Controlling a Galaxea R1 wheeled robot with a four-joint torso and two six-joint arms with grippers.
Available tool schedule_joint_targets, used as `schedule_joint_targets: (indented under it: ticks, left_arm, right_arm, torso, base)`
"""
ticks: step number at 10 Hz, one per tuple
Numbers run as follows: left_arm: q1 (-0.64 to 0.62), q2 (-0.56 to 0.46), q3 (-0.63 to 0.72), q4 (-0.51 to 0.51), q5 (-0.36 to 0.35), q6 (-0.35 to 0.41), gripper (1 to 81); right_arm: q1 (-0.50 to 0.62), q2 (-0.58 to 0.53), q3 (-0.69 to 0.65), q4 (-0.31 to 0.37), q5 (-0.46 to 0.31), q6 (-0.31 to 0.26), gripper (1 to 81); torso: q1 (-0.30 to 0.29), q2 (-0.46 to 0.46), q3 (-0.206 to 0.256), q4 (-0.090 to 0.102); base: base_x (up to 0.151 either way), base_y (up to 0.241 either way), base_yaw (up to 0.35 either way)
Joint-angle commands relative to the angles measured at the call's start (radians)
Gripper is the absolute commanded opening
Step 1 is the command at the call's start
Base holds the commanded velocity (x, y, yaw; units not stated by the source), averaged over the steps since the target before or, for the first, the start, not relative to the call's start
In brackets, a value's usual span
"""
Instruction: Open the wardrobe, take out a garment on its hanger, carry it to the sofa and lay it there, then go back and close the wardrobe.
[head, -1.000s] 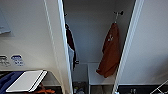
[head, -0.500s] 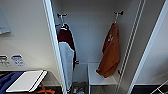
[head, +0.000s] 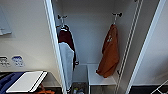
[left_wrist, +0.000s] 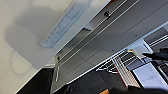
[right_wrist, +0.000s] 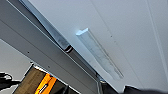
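end effector state: cannot tell; garment (head: 109, 51) hangs on right inside open wardrobe (head: 53, 50).

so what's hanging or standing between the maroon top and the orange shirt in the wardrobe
Nothing hangs between the maroon top and the orange shirt; the head view shows just the wardrobe's bare white back wall there.

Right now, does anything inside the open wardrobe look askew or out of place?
Nothing stands out. The orange garment hangs from its hook on the right, the maroon-and-white garment on the left, both off the shelf below.
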Motion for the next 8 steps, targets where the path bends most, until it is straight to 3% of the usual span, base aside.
schedule_joint_targets:
  ticks: [1, 3, 5, 8]
  left_arm:
    - [0.049, -0.018, -0.124, -0.043, -0.151, -0.008, 81.1]
    - [0.110, 0.103, -0.257, -0.107, -0.157, -0.007, 81.1]
    - [0.141, 0.246, -0.393, -0.141, -0.157, -0.008, 81.1]
    - [0.120, 0.393, -0.503, -0.146, -0.143, -0.010, 81.1]
  right_arm:
    - [0.043, -0.076, -0.205, 0.107, -0.046, 0.093, 81.1]
    - [-0.026, -0.008, -0.305, 0.113, -0.112, 0.117, 81.1]
    - [-0.115, 0.130, -0.426, 0.117, -0.143, 0.142, 81.1]
    - [-0.218, 0.344, -0.586, 0.113, -0.143, 0.146, 81.1]
  torso:
    - [0.000, 0.000, 0.000, 0.000]
    - [-0.001, -0.001, 0.001, 0.000]
    - [-0.001, -0.001, 0.001, 0.000]
    - [-0.001, -0.002, 0.001, 0.000]
  base:
    - [0.000, 0.000, 0.000]
    - [0.000, 0.000, 0.000]
    - [0.000, 0.000, 0.000]
    - [0.000, 0.000, 0.000]
